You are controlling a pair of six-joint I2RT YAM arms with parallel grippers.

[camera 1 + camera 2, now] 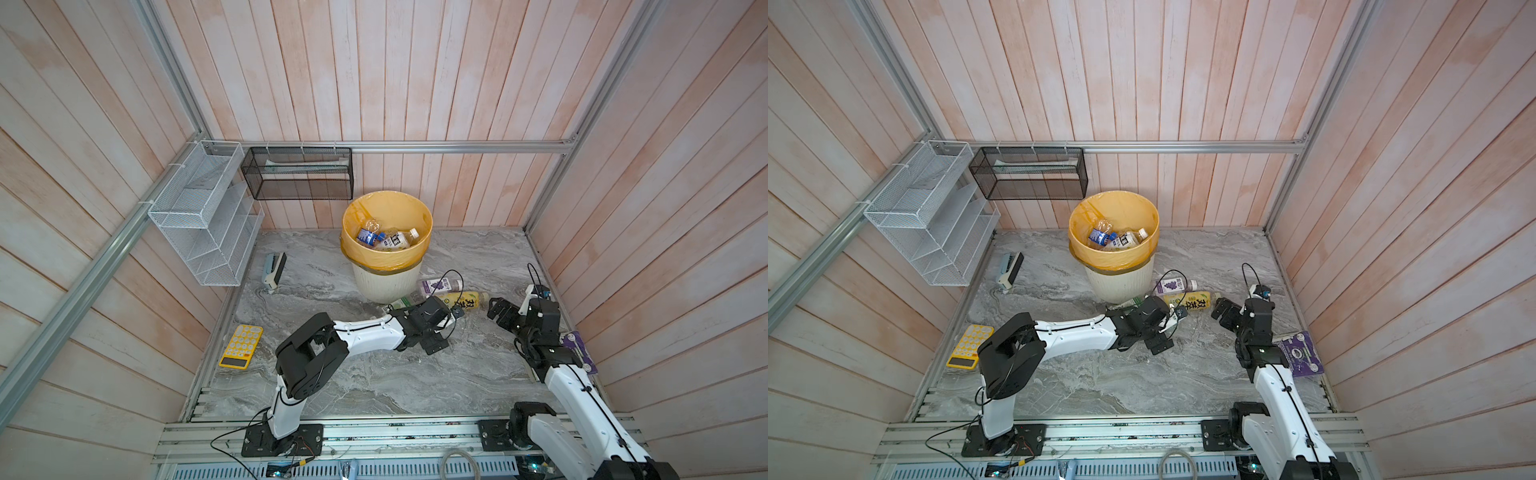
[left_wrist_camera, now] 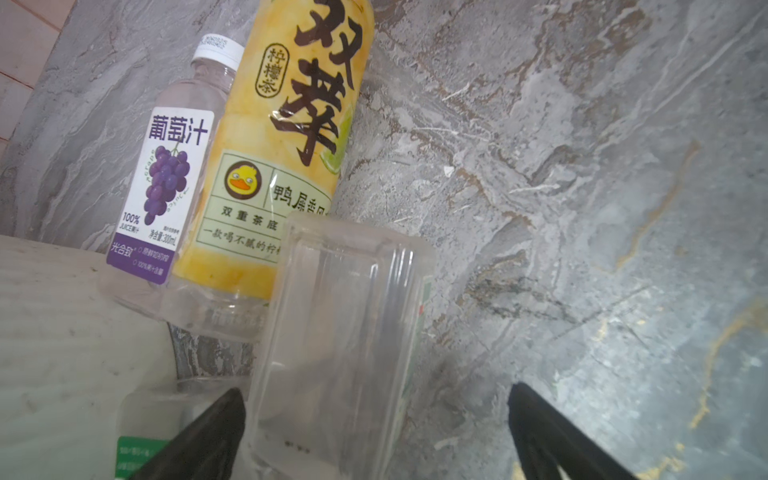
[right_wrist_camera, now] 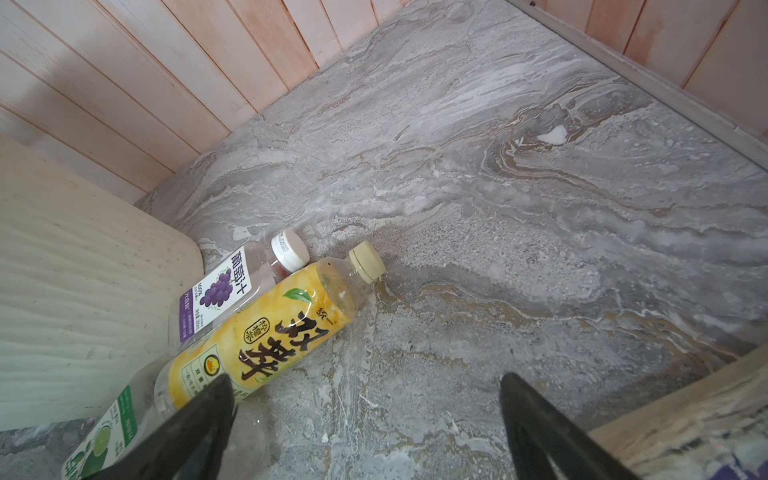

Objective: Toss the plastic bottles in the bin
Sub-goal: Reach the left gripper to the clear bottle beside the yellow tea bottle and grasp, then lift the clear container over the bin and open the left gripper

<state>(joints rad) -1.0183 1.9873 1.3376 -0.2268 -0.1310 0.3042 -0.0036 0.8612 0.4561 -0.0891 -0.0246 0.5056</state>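
Beside cream ribbed plastic bin (image 1: 386, 286): at least three clear labelled bottles (image 1: 461, 300) remain on grey marble counter (image 1: 374, 374) | inside: several binned bottles (image 1: 386, 239) | left end effector (image 2: 376, 392), right end effector (image 3: 365, 378): wide, empty

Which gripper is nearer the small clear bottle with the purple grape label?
Left. The left gripper is near the purple-label bottle; the right gripper lies farther, past its cap.

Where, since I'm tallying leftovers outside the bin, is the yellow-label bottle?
In both top views the yellow-label bottle lies on its side on the marble surface, just right of the bin, alongside the purple-label bottle.
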